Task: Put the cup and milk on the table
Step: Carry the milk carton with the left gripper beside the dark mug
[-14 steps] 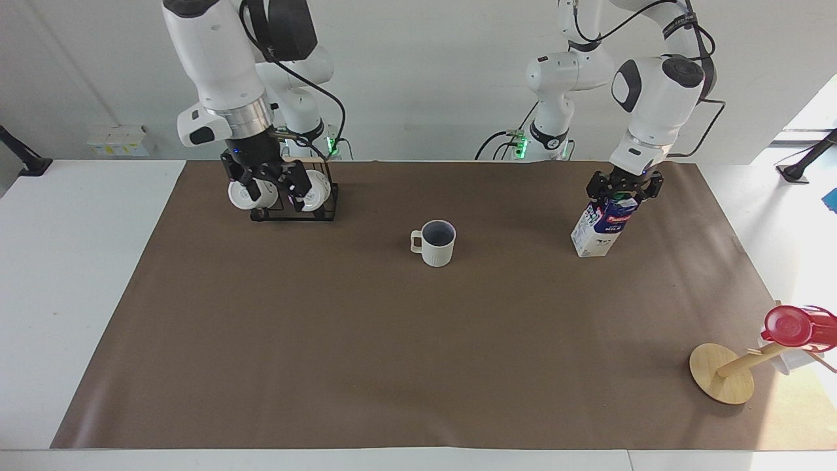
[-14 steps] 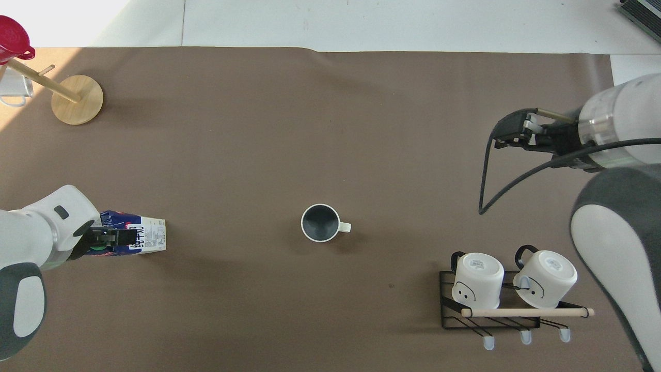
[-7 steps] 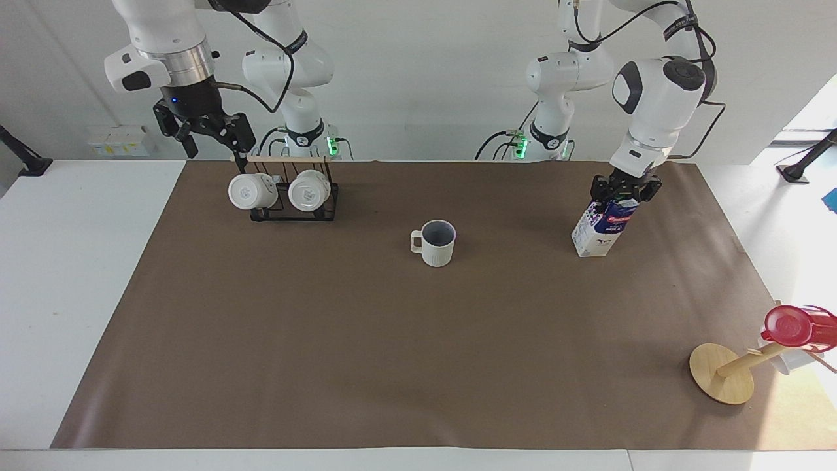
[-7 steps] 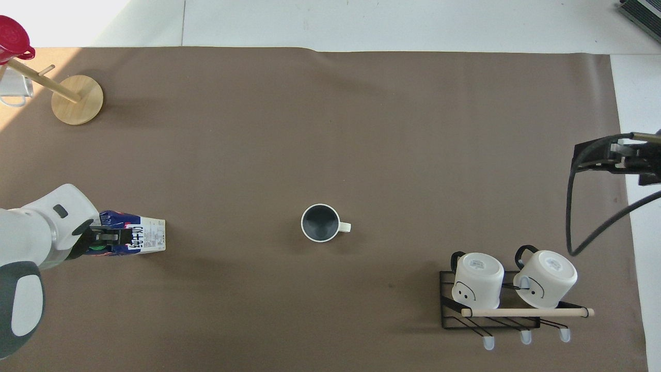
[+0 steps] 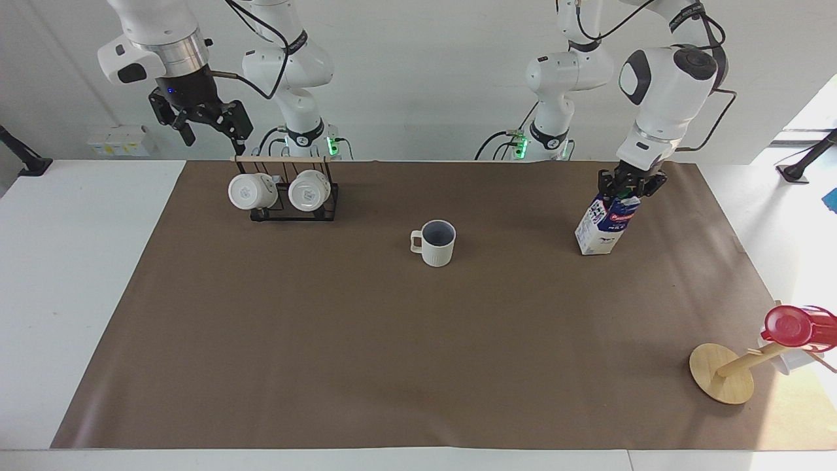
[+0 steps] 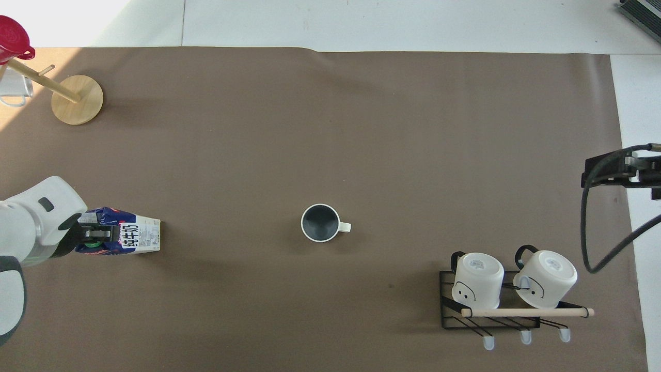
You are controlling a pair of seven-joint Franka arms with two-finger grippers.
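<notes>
The right claw [image 5: 201, 125] has risen away from the black rack [image 5: 294, 204] since a second ago and now hangs in the air above the rack's end, near the edge of the brown mat [image 5: 366, 340]. Its two fingers stand apart and hold nothing. The left claw [image 5: 629, 184] has also lifted a little, and the milk [image 5: 607, 225] still leans. This claw sits at the top of the carton, but I cannot tell if the fingers press it or are just loose around it. The carton's base seems to rest on the mat, toward the left arm's end of the counter [image 5: 72, 275].

The cup [image 5: 436, 242] stands upright near the middle of the mat, well apart from the carton, with its handle toward the right arm's end. Two white mugs [image 6: 477, 280] hang on the rack. A red cup [image 5: 794, 327] sits on a wooden stand [image 5: 719, 373] at the left arm's end, farther from the robots.
</notes>
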